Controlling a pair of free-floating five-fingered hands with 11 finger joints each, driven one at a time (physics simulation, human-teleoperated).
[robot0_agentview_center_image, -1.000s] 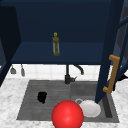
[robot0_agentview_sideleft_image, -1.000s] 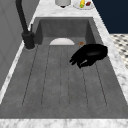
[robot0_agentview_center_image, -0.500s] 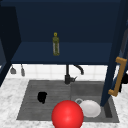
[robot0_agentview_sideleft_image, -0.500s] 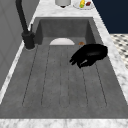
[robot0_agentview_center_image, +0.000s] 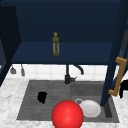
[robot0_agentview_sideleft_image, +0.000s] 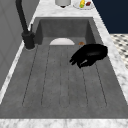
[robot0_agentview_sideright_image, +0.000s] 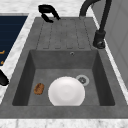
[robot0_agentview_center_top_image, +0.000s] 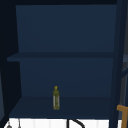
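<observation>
My left hand (robot0_agentview_center_image: 42, 97) hovers over the ribbed drainboard (robot0_agentview_center_image: 35, 105) left of the basin, fingers loosely bent and holding nothing. In the left side view this hand (robot0_agentview_sideleft_image: 88, 55) hangs above the board's right half; the right side view has the same hand (robot0_agentview_sideright_image: 47, 11) at the far end. My right hand (robot0_agentview_center_image: 123, 87) floats at the right edge, just beside the wooden handle (robot0_agentview_center_image: 117, 76) of the open blue cabinet door. A white plate (robot0_agentview_sideright_image: 66, 91) lies in the basin next to a small brown piece (robot0_agentview_sideright_image: 39, 88).
A red ball (robot0_agentview_center_image: 67, 115) sits low in the front view before the sink. The black faucet (robot0_agentview_center_image: 67, 77) stands behind the basin. An olive bottle (robot0_agentview_center_top_image: 56, 98) stands on the cabinet's lower shelf. Marble counter (robot0_agentview_center_image: 10, 100) surrounds the sink.
The cabinet door's handle has shifted slightly to the right. The left hand has stayed where it was.
</observation>
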